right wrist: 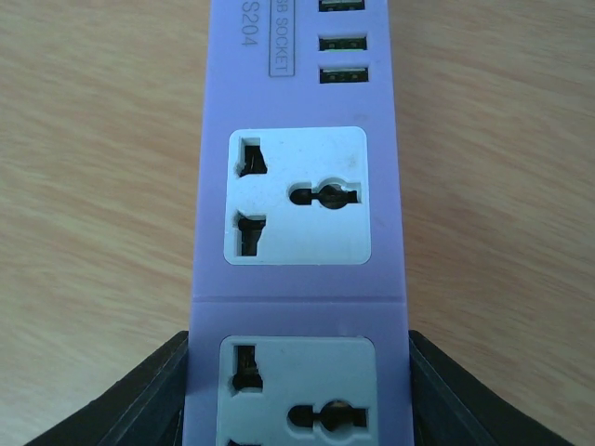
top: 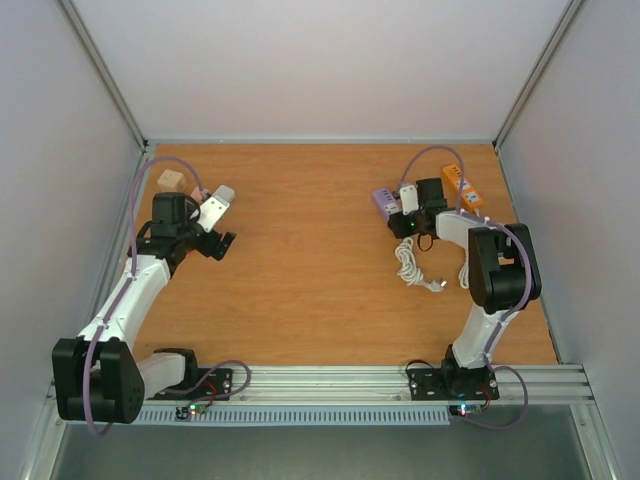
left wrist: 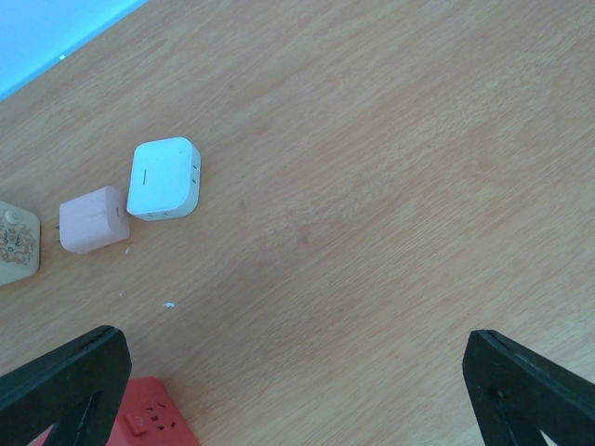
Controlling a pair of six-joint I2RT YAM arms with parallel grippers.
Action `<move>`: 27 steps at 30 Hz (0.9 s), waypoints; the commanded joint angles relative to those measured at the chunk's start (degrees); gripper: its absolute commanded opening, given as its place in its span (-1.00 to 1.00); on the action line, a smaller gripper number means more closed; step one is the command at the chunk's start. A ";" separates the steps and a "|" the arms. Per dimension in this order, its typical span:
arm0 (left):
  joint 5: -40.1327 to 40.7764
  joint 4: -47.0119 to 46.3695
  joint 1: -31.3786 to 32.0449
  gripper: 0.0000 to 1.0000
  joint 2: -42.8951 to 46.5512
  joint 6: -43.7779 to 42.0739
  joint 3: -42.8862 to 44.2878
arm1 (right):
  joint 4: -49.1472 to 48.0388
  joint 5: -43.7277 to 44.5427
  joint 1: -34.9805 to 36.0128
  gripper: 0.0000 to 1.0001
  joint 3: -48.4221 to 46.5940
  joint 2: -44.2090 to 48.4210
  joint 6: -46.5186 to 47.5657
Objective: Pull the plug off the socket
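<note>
Right half of the wood-grain table [top: 300, 300]: purple power strip [right wrist: 297, 279], a long flat bar of smooth matte plastic, caught across its width between the black fingers [right wrist: 130, 400] of the right gripper [right wrist: 297, 409], jaws about half parted and pressed against both side walls. Long axis straight ahead of that wrist; seen from above, slanted far-left to near-right. Two white socket faces [right wrist: 297, 195] in the wrist view, square with rounded corners, empty where visible; small USB slots [right wrist: 342, 44] beyond them. Plug visible in the top view, at the near end of the white cable. White cable [top: 410, 265], thin and loosely coiled, just on the near side of the strip, one end leading up toward it. Orange power strip [top: 461, 187] just right of the gripper. Right arm by far the nearer; left gripper [left wrist: 297, 390] well apart on the left side, spread fully wide and holding nothing, above a white cube adapter [left wrist: 165, 178] just beside a pink one [left wrist: 93, 219], both smooth with rounded edges, a corner of a red strip [left wrist: 153, 418] by one finger.
</note>
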State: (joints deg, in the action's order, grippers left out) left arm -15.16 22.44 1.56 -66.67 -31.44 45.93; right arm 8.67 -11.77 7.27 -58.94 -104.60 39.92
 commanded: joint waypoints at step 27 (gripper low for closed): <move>-6.53 0.23 -0.27 0.99 -2.93 4.15 5.05 | 6.78 -5.24 -13.33 0.69 -16.95 -3.30 -4.22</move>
State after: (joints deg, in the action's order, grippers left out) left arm -18.28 23.00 1.56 -67.96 -29.02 47.20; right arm 12.36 -14.20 -5.80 -72.44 -110.74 37.01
